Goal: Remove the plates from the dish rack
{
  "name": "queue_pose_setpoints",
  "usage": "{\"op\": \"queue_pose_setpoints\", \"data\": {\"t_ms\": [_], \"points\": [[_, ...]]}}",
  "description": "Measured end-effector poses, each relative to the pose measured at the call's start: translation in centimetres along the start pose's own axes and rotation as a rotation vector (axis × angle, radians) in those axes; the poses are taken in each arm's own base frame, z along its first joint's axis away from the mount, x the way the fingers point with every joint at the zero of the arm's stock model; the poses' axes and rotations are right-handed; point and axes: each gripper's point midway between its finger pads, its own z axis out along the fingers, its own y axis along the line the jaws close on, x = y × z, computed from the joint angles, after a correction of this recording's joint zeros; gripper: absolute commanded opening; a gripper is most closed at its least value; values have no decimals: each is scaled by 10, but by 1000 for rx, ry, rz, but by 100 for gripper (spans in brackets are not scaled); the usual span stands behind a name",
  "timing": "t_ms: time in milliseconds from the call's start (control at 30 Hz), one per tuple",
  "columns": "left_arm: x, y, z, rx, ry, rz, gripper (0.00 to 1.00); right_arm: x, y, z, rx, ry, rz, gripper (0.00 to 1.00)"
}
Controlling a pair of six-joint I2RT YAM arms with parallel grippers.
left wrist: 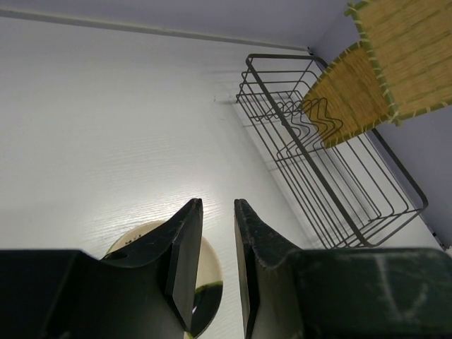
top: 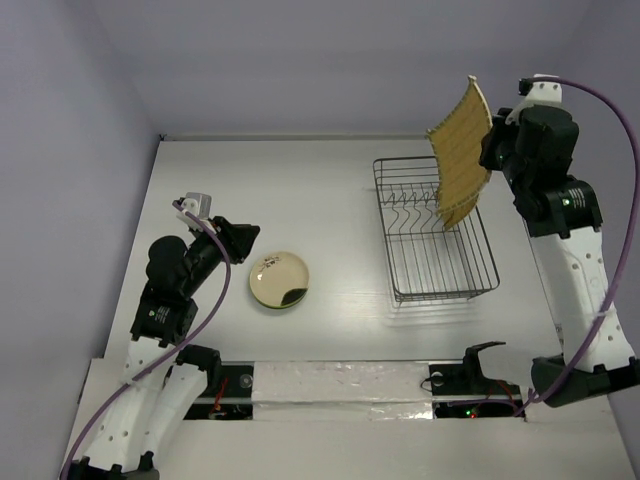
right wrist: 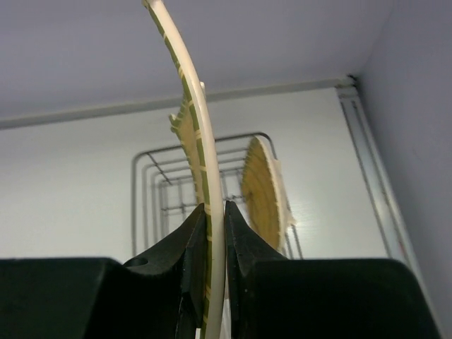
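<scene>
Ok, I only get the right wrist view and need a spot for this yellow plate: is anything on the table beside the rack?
Observer: Yes, a cream plate with a dark patch lies flat on the table, left of the dish rack in the top view.
Operator: And the left arm?
Observer: The left gripper hangs close by that cream plate, jaws apart, holding nothing.
Operator: Where is my plate from above?
Observer: The yellow plate, tilted, appears over the rack's far right corner.
</scene>
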Motion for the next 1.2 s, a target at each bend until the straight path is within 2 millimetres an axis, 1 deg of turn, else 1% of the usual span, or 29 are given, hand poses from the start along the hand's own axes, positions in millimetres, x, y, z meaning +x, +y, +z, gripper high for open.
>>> {"op": "queue_pose_setpoints", "data": {"t_ms": [67,133,200,267,400,533,667,700,733,767,900,967,1133,1200], "points": [[-1,1,0,-4,-2,0,22,-4,14,-4,-78,-26,40,0],[-1,2,0,-5,-3,-1,22,-4,29,-6,-158,-43,87,0],[-1,2,0,-6,-3,-1,22,2,50,-3,-240,-50,136,0],[-1,2,0,-6,-3,-1,22,14,74,3,-319,-31,171,0],[-1,2,0,-7,-3,-1,22,43,140,19,-495,51,249,0],[-2,1,-1,-5,-7,1,22,68,201,36,-614,124,304,0],[-3,0,-2,-3,-12,2,22,91,250,54,-684,190,359,0],[-3,0,-2,-3,-13,3,22,100,266,65,-699,211,384,0],[-3,0,-3,-2,-15,3,22,104,273,65,-709,218,391,0],[-4,0,-3,-1,-16,4,22,110,284,69,-719,234,410,0],[-3,0,-3,-1,-16,3,22,135,331,92,-744,287,504,0],[-4,0,-3,-2,-16,4,22,155,356,102,-746,326,546,0],[-4,0,-3,-2,-16,3,22,206,411,115,-749,429,609,0],[-4,0,-3,-2,-16,3,22,227,429,118,-748,468,628,0]]}}
